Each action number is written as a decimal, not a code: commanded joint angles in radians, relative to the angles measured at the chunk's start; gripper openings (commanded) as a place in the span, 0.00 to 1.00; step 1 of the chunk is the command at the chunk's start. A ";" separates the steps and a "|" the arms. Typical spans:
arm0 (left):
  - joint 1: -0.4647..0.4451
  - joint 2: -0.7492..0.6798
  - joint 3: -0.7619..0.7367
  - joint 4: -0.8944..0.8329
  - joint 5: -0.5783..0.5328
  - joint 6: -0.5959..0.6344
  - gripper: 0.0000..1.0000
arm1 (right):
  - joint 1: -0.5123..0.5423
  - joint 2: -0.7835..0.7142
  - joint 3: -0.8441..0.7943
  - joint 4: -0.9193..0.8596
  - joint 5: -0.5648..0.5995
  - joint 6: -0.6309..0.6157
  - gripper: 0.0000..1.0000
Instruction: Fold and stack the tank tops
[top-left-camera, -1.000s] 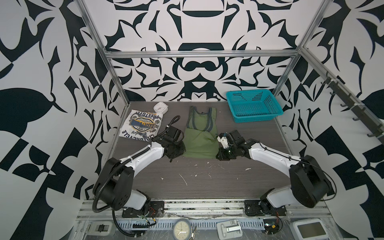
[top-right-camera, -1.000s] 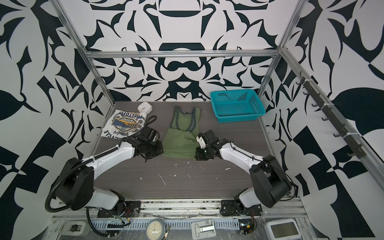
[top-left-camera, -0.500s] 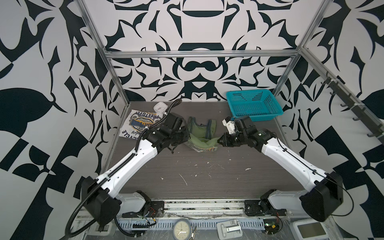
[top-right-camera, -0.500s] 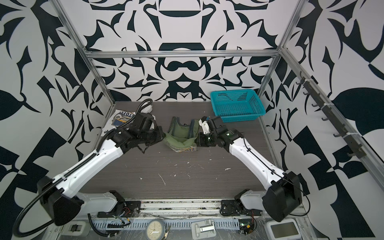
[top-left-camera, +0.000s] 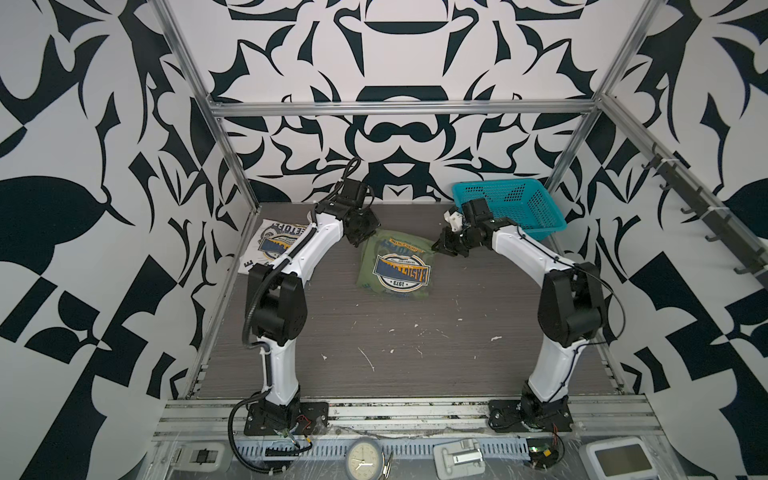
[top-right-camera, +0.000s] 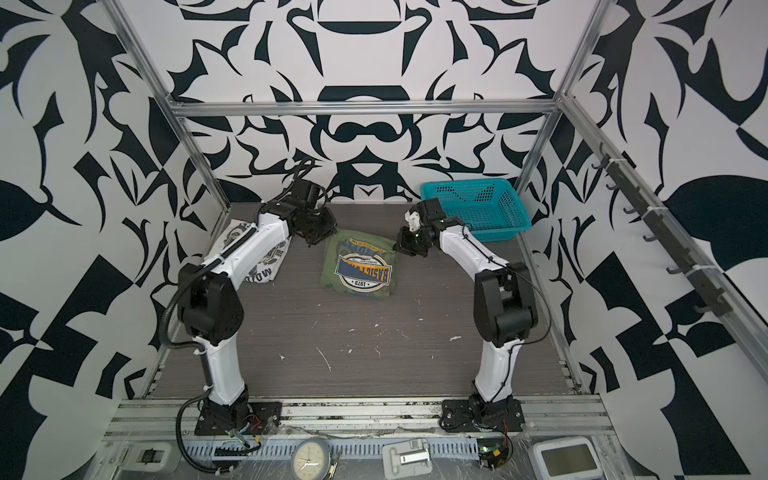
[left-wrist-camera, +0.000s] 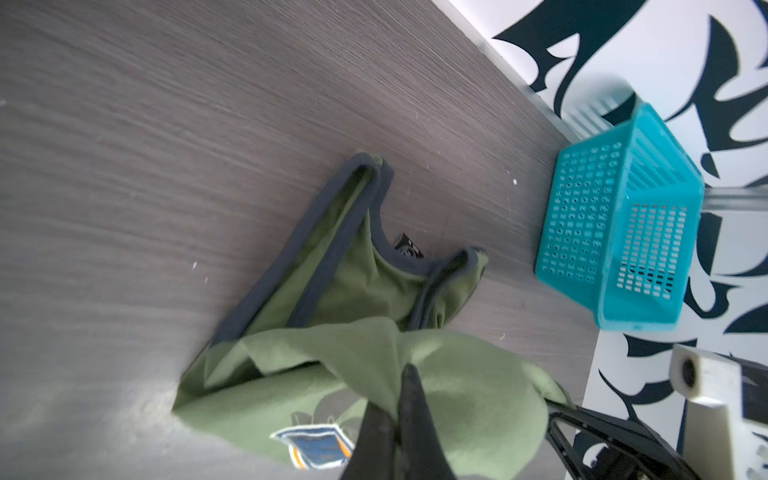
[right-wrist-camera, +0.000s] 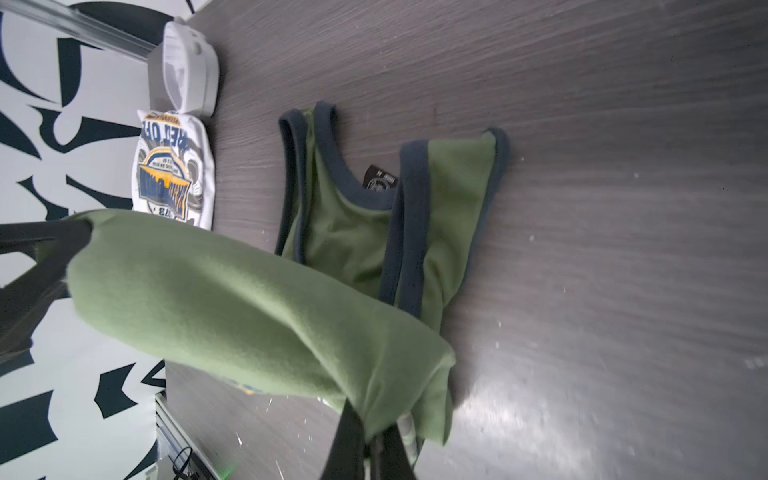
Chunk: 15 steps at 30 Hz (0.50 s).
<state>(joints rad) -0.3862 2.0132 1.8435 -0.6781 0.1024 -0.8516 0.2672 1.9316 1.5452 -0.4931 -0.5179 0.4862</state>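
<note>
**While both grippers pinch its far corners, the olive top lies doubled over mid-table**

As they rise from their bases at the front rail, both arms bend at raised elbows and slant inward toward the back of the table (top-left-camera: 395, 340). The wrists tip down at either end of the same cloth edge. The left gripper (top-left-camera: 360, 239) (top-right-camera: 313, 239) is clamped on one far corner of the olive tank top (top-left-camera: 395, 266) (top-right-camera: 359, 270). Its wrist view shows dark fingers (left-wrist-camera: 409, 399) pressed together on green fabric. The right gripper (top-left-camera: 440, 247) (top-right-camera: 400, 248) is likewise closed on the opposite corner, its fingers (right-wrist-camera: 349, 424) biting the hem.

The held edge runs left to right between them. The garment's length runs front to back, and its emblem faces up, reading upside down from the camera. In both wrist views the dark-trimmed straps lie flat beyond the raised fold, pointing to the back wall.

The white tank top (top-left-camera: 274, 245) (right-wrist-camera: 174, 170) lies at the left rear, partly under the left forearm. A small white clock (right-wrist-camera: 189, 66) sits just beyond it. A teal basket (top-left-camera: 511, 203) (left-wrist-camera: 602, 232) stands at the right rear.
</note>
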 joint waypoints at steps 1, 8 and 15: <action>0.034 0.083 0.067 -0.023 0.046 -0.006 0.05 | -0.015 0.038 0.110 0.027 -0.030 -0.015 0.00; 0.071 0.220 0.165 0.073 0.129 -0.014 0.07 | -0.039 0.190 0.249 0.015 -0.035 -0.020 0.00; 0.087 0.381 0.320 0.109 0.188 -0.008 0.16 | -0.064 0.297 0.352 0.006 -0.018 -0.006 0.01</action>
<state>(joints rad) -0.3077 2.3413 2.1075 -0.6003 0.2478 -0.8631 0.2188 2.2337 1.8412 -0.4915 -0.5419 0.4866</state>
